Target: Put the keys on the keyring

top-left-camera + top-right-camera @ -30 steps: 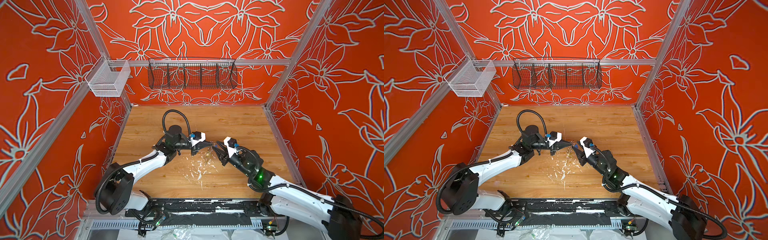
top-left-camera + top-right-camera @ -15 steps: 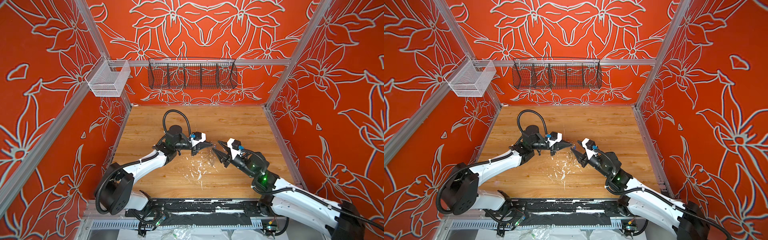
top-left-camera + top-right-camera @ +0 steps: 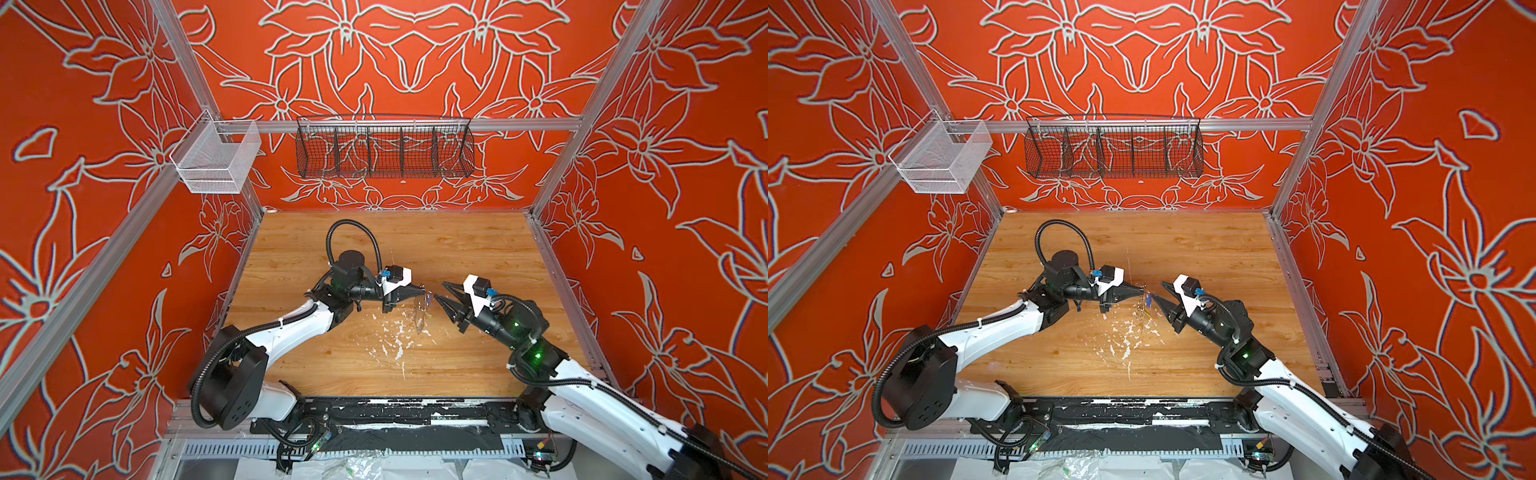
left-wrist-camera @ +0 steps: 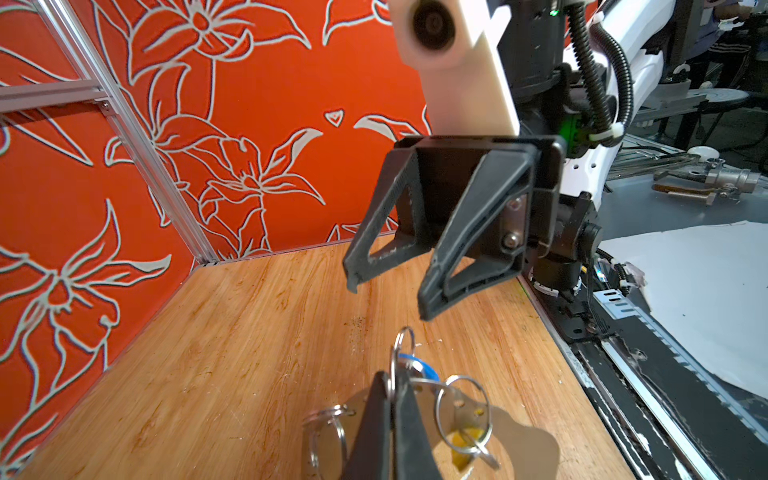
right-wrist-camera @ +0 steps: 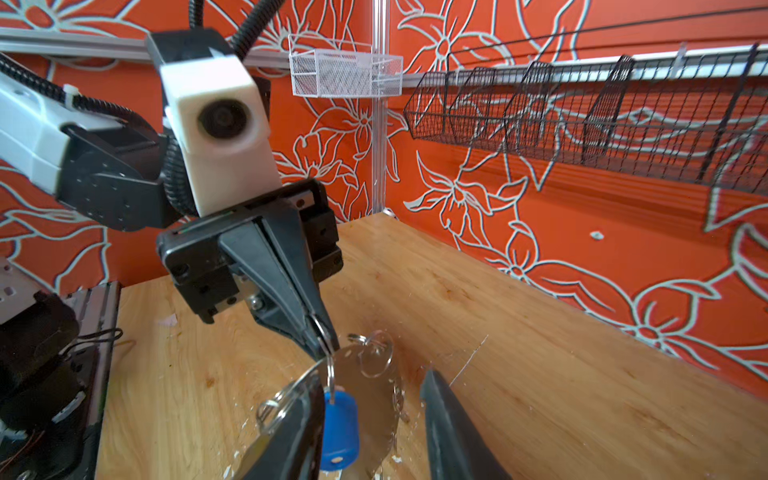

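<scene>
Both top views: the left gripper (image 3: 419,291) (image 3: 1141,289) is pressed shut. The keyring (image 3: 419,313) (image 3: 1142,311) dangles from its tip, above the wooden table (image 3: 374,245) (image 3: 1183,245). The right gripper (image 3: 438,290) (image 3: 1157,289) faces it tip to tip, just beside, with its jaws spread. The keys are too small to make out here.

Left wrist view: the left gripper (image 4: 390,399) is pinched on one wire loop of the keyring (image 4: 451,409). The blue-tagged key (image 4: 419,368) sits close behind that loop. The yellow-tagged key (image 4: 461,446) shows through the plate's hole. The right gripper (image 4: 388,299) hangs above, spread, holding nothing.

Right wrist view: the left gripper (image 5: 324,345) clamps the loop, and the keyring (image 5: 365,390) plate hangs beneath. The blue-tagged key (image 5: 338,428) hangs from that loop. It hangs free, touching neither finger of the spread right gripper (image 5: 370,382).
</scene>
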`<state>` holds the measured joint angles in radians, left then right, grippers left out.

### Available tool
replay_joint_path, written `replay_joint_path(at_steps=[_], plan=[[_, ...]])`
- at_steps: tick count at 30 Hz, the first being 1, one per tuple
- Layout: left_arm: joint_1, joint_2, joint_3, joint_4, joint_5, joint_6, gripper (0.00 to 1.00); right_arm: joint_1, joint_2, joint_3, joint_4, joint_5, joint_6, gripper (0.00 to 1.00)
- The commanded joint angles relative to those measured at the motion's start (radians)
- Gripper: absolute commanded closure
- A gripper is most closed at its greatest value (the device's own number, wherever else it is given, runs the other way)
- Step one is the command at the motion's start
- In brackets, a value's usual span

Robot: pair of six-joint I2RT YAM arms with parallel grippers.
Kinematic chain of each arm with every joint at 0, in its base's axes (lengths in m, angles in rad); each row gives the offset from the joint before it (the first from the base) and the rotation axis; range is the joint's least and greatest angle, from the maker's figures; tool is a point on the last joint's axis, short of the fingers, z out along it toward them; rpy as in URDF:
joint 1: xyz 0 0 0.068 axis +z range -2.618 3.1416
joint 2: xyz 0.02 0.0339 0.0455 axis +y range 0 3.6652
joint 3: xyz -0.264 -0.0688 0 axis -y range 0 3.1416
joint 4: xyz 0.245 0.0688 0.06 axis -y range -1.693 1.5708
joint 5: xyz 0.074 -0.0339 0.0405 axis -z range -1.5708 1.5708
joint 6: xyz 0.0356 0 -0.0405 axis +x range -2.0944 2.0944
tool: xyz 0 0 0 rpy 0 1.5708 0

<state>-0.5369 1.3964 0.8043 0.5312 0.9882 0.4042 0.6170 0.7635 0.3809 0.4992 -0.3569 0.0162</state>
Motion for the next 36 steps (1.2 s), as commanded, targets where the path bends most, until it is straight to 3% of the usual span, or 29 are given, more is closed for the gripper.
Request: replay_joint_path(at_steps=[1,7,21,36], plan=[[-0.003,-0.026,0.019,0.014,0.032,0.027,1.00,-0.017,0.030,0.000,0.047,-0.143,0.023,0.60],[-0.003,-0.027,0.021,0.012,0.048,0.031,1.00,-0.018,0.104,0.027,0.088,-0.204,0.035,0.62],[-0.003,-0.021,0.031,-0.018,0.101,0.065,1.00,-0.019,0.112,0.038,0.093,-0.200,0.032,0.67],[-0.003,-0.013,0.039,-0.026,0.109,0.069,1.00,-0.018,0.117,0.033,0.103,-0.214,0.029,1.00]])
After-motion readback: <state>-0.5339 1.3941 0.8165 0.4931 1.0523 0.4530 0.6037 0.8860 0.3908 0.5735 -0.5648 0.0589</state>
